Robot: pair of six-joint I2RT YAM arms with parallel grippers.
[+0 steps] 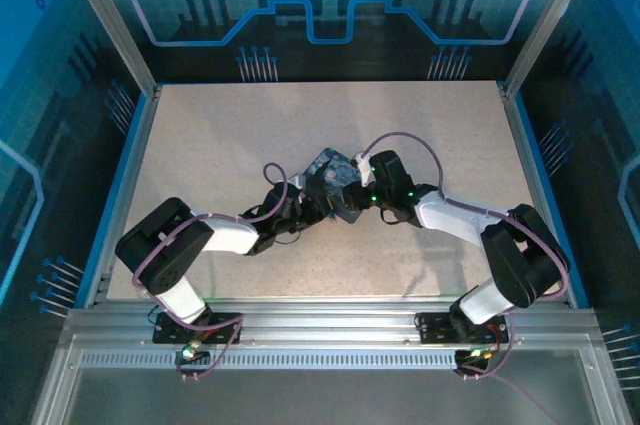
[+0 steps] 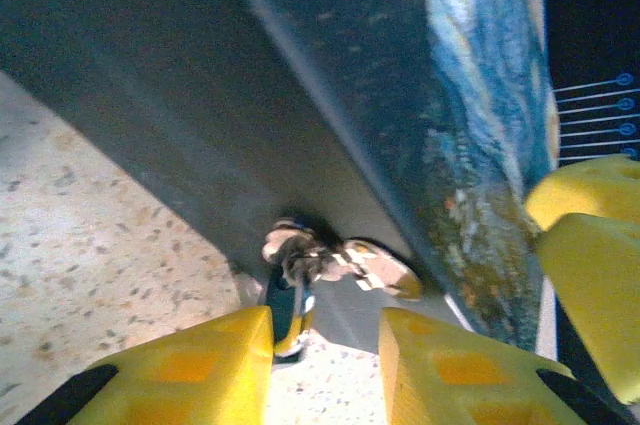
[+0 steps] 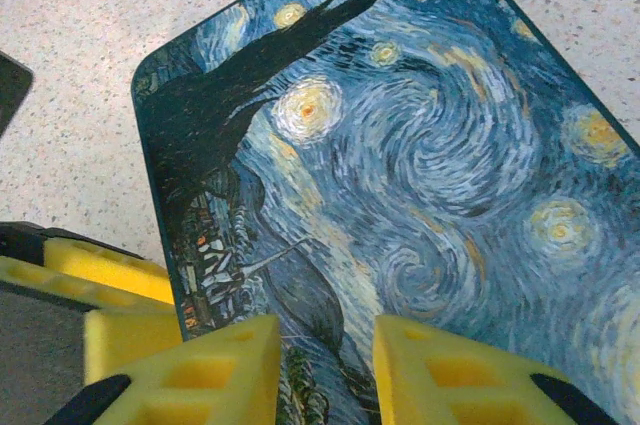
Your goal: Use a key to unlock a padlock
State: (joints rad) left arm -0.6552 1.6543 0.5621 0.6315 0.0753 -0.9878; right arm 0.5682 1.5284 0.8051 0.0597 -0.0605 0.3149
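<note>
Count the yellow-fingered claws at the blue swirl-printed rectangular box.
2. Left claw faces the blue swirl-printed box's dark side; right claw is over its printed top. None appears hidden.

One table and two robot arms. Each arm ends in two yellow fingers, four in all. One swirl-printed box. One small padlock; the metal bits beside it are too bunched to count.
</note>
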